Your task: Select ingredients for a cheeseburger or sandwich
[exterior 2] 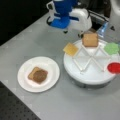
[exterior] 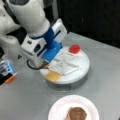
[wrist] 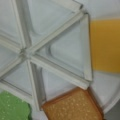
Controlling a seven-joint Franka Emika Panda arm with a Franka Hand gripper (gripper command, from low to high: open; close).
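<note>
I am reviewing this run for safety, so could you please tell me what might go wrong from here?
The gripper hangs well above the divided tray, clear of its raised dividers, but a descent could strike them. The cheese slice and bread slice lie at the tray's rim and might be pushed off. On the paper plate, the patty sits skewed on the bread, so further layers might slide.

You are looking at a grey table (exterior: 105, 75) with a smooth, faintly glossy top that takes soft, even light in both front views. Behind it the background (exterior: 95, 17) is dark, nearly black. At a front view's bottom left lies a dark perforated mat (exterior 2: 12, 107).
</note>
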